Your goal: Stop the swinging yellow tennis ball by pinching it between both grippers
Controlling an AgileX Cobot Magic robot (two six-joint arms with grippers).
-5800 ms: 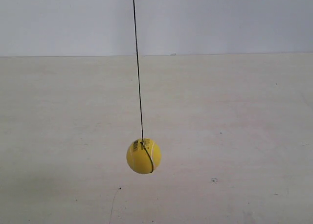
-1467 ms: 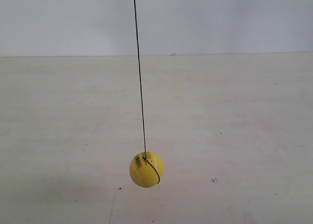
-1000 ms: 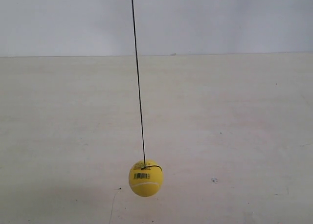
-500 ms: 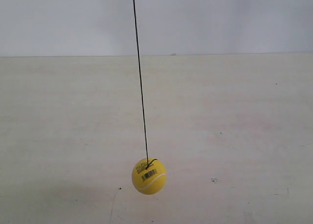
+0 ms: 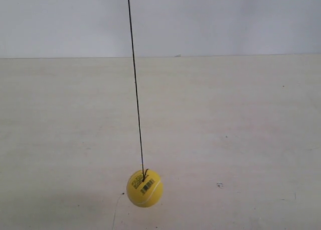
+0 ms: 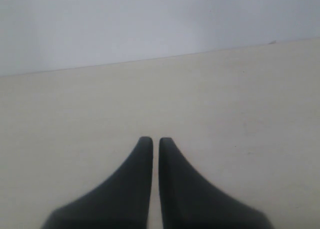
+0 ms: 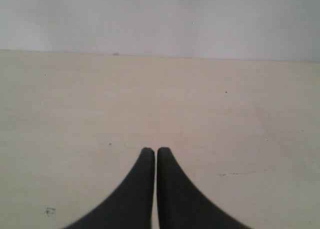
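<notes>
The yellow tennis ball (image 5: 144, 188) hangs on a thin dark string (image 5: 135, 89) low in the exterior view, above the pale table, its barcode sticker facing the camera. No arm shows in that view. My left gripper (image 6: 155, 139) is shut with nothing between its black tapered jaws, over bare table. My right gripper (image 7: 155, 149) is shut and empty in the same way. The ball appears in neither wrist view.
A pale wooden table (image 5: 241, 119) fills the scene and meets a plain light wall (image 5: 225, 19) at the back. Small dark specks (image 5: 219, 185) mark the tabletop.
The ball has swung toward the exterior view's left and a little lower since half a second ago, and the string's top has shifted left too. It keeps turning on the string.
</notes>
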